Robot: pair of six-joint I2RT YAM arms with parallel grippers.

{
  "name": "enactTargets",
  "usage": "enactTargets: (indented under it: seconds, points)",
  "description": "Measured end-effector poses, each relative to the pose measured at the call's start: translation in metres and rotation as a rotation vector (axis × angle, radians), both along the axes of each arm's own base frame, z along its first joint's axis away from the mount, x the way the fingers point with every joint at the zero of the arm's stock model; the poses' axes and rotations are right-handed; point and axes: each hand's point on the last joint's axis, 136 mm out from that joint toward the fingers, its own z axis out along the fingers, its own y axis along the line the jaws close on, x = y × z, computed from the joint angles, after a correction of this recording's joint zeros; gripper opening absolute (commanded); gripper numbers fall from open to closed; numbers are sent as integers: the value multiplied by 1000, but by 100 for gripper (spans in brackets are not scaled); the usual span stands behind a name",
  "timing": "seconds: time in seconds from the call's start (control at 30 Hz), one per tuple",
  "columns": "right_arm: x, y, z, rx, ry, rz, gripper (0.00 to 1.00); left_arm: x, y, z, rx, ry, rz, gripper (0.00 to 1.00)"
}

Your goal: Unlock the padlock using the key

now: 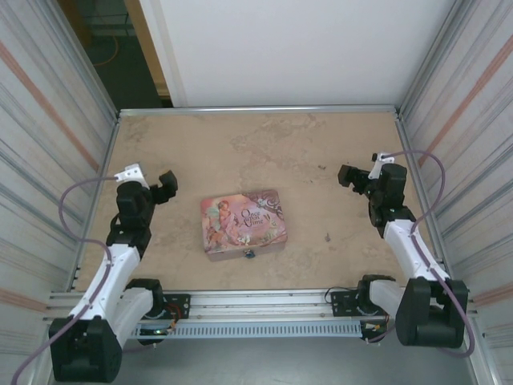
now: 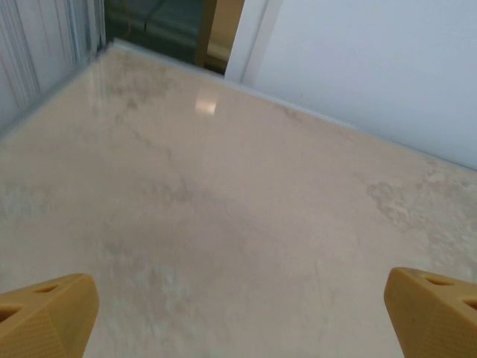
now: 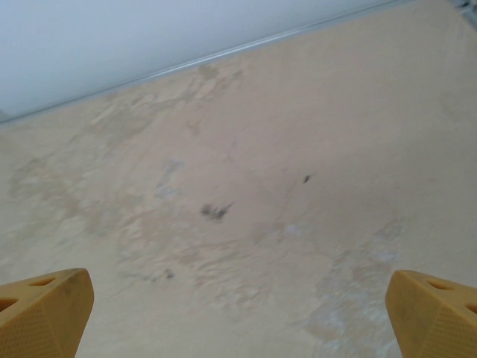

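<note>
Pickup not yet begun: left gripper (image 1: 166, 186) and right gripper (image 1: 347, 175) both gape, empty. Next move likely needs a fine pinch on the key (image 1: 326, 237), a speck right of the padlock (image 1: 249, 253).

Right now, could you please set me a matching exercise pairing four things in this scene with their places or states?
Things:
1. pink illustrated rectangular tin box
2. small blue-bodied padlock
3. left gripper
4. right gripper

Places or states:
A. open, right of the tin
B. at the tin's near side
C. middle of the beige table
D. open, left of the tin

Pairs: 1-C, 2-B, 3-D, 4-A.
</note>
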Motion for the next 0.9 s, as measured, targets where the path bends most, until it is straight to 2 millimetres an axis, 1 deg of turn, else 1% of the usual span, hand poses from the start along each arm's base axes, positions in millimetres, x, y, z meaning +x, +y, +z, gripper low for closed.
enactTargets:
  seconds: [0.1, 0.2, 0.27, 0.4, 0.57, 0.67, 0.77, 0.9]
  points:
    - [-14, 15, 7, 54, 35, 50, 99, -15, -8, -6, -106, 67, -8, 99]
    - [-30, 33, 10, 107, 85, 106, 99, -28, -19, -6, -195, 126, -39, 99]
    - [-41, 46, 9, 150, 130, 148, 99, -36, -29, -5, -250, 166, -74, 99]
    - [-63, 76, 0, 237, 231, 235, 99, -53, -48, -7, -340, 251, -148, 99]
    - [-97, 124, -10, 319, 363, 369, 99, -79, -72, -20, -439, 404, -231, 99]
    - [-113, 149, -14, 348, 420, 439, 99, -94, -89, -28, -474, 490, -289, 99]
    - [-125, 166, -24, 363, 483, 476, 99, -109, -110, -35, -479, 562, -363, 99]
    - [-136, 180, -41, 368, 568, 501, 99, -126, -134, -44, -459, 642, -451, 99]
